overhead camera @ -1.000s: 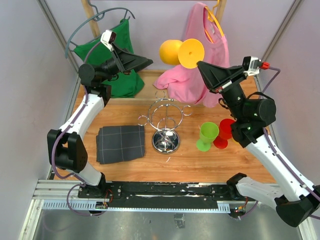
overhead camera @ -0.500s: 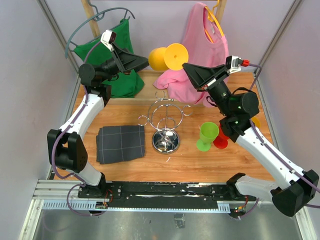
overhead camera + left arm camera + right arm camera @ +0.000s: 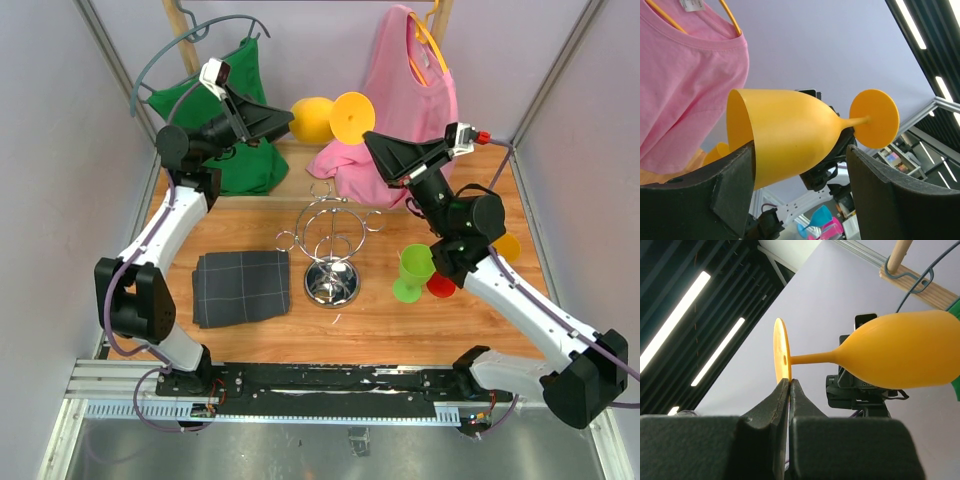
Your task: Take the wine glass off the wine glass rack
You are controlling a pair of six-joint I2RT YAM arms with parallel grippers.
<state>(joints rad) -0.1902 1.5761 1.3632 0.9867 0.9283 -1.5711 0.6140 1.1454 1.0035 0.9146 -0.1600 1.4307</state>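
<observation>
The right hand is pinched shut on the rim of the round foot of the orange plastic wine glass, holding it level in the air with the stem pointing back at the hand and the bowl pointing away. Over the last second this arm has swung the glass leftward, from in front of the pink shirt toward the other arm.

The left hand now has its fingers on either side of the bowl. They stand wide but have started to narrow; the near finger looks very close to the bowl, though I cannot tell whether it touches.

The glass hangs well above the desk and clear of the shiny chrome wire wine glass rack, which stands below with no glass on its looping arms. So the removal itself looks done. This appears to be a handover, needing the left hand to close before the right lets go.
</observation>
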